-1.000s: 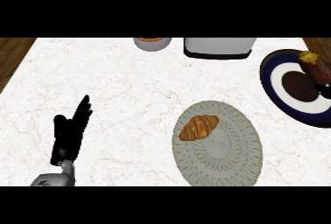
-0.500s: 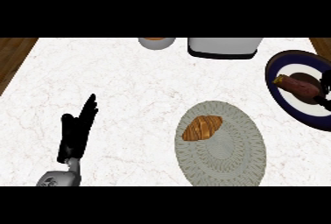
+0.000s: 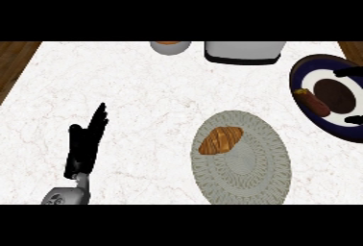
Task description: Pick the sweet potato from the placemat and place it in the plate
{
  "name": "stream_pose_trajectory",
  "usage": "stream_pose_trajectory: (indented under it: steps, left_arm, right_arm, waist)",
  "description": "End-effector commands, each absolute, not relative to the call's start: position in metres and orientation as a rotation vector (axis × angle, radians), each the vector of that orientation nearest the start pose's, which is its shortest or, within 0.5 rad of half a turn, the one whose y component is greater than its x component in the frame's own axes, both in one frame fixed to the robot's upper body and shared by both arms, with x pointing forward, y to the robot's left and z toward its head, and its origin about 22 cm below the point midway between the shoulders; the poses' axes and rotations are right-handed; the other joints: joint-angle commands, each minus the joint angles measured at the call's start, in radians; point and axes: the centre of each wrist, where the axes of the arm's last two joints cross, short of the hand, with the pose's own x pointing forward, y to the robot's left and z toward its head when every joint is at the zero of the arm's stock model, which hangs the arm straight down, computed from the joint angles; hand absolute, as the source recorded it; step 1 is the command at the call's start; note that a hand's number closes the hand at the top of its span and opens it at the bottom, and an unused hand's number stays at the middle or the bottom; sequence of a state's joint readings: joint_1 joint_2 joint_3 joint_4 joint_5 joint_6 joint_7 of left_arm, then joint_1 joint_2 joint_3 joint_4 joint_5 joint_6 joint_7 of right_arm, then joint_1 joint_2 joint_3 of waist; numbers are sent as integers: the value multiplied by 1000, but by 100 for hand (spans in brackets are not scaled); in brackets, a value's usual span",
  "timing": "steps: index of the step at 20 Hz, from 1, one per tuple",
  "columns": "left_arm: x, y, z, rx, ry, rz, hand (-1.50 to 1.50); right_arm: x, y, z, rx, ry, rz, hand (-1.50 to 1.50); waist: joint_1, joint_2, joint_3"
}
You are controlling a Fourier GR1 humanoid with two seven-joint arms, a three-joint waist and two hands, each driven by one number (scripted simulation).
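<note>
A reddish-brown sweet potato lies on the left part of the dark blue plate, which has a white ring and sits at the right edge. Only black fingers of my right hand show, above and below the plate's dark centre. They are spread and do not touch the sweet potato. The grey round placemat lies in the middle right, with a brown croissant on its upper left. My left hand rests open on the counter at the lower left.
A grey toaster-like appliance and a small bowl stand at the counter's back edge. Wooden floor shows past the counter's left edge. White marble lies between my left hand and the placemat.
The sweet potato has come down from the plate's upper part to its left side. My right hand has let go of it and drawn back to the right edge. The left hand keeps its pose.
</note>
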State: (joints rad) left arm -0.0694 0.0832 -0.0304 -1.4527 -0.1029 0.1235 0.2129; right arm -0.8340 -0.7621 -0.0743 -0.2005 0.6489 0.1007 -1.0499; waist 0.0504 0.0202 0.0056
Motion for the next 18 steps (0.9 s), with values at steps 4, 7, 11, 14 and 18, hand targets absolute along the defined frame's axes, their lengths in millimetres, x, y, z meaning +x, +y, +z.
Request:
stream_pose_trajectory:
  steps: [4,7,11,14,18]
  left_arm:
    - [253,244,-14,218,-1314,-44,0]
    - [252,251,-12,217,-1315,-66,0]
    - [258,234,-8,201,-1317,-69,0]
    - [262,234,-4,205,-1331,-61,0]
    - [256,252,-6,216,-1319,-64,0]
  right_arm:
    - [353,-489,91,-176,-1955,715,-150]
    - [350,-500,106,-106,-1925,679,-150]
    - [346,-496,90,-46,-1910,666,-150]
    - [346,-498,93,-24,-1904,667,-150]
    - [338,-506,95,7,-1918,665,-150]
  waist:
    - [-7,1,2]
    - [0,1,2]
    - [-4,7,4]
    - [-2,7,4]
    - [-1,4,5]
